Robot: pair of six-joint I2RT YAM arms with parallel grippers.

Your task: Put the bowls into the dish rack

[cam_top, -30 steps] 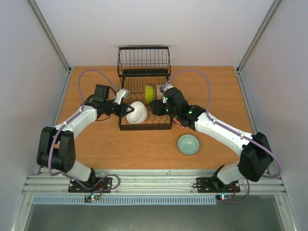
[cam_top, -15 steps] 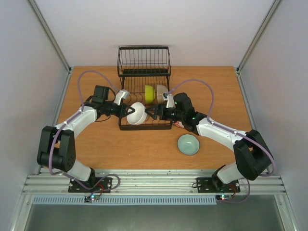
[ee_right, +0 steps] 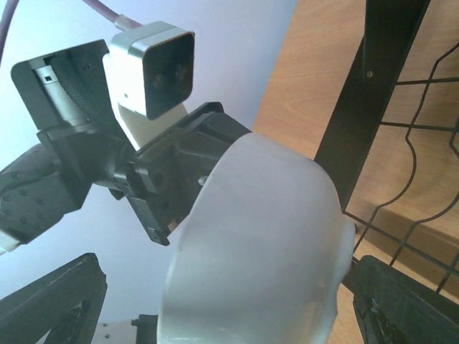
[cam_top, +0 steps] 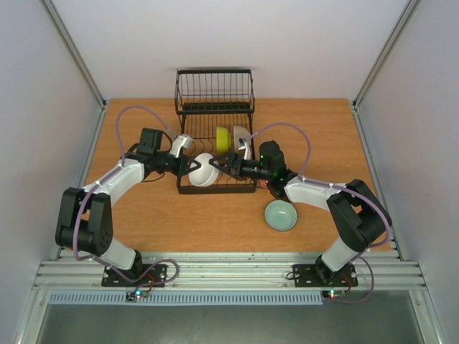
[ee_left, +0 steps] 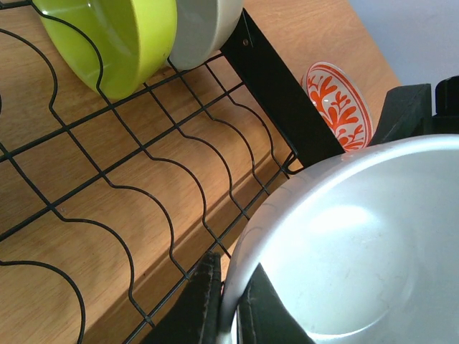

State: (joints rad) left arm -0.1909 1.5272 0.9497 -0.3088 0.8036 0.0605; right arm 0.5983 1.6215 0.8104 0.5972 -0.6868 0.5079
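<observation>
Top view: the right arm has swung off the far rows of the dish rack [cam_top: 215,188], which sits mid-counter toward the far edge. The right end effector [cam_top: 224,165] now faces the white bowl [cam_top: 206,170] from the right. The left end effector [cam_top: 192,166] still holds that bowl over the rack's near rows. The yellow-green bowl [cam_top: 223,138] and cream bowl [cam_top: 240,135] are unchanged, already racked. The teal bowl [cam_top: 280,215] is on the counter [cam_top: 143,215], right of centre toward the near edge.

Left wrist view: the fingers [ee_left: 204,301] pinch the white bowl's rim, one on each side. The red-patterned bowl [ee_left: 337,104] is outside the rack, just past its right side bar.

Right wrist view: the fingers [ee_right: 401,304] are spread wide either side of the white bowl, not gripping.

My read: this looks like a two-arm assist or handover to seat bowl three. Teal and red-patterned are left.
</observation>
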